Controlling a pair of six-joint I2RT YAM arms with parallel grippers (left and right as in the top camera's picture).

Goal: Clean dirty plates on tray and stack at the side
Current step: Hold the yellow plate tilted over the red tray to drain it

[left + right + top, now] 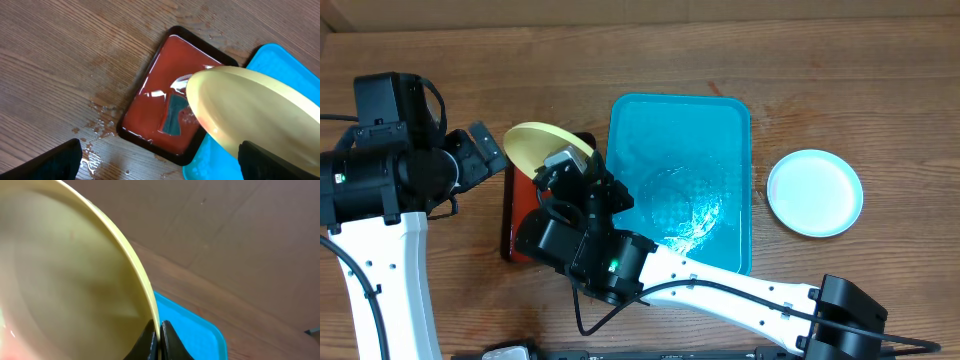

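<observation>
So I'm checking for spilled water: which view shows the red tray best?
The left wrist view: the red tray lies nearly whole, wet and glinting, one corner behind the yellow plate. Overhead shows only a strip of it beside the right arm. The right wrist view is filled on the left by the plate.

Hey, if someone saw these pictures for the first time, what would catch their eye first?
The yellow plate stands out first. It is tilted up over the red tray, left of centre, and pinched at its rim by the shut right gripper. Next comes the wet blue tray in the middle, then a pale plate alone on the table to its right.
</observation>
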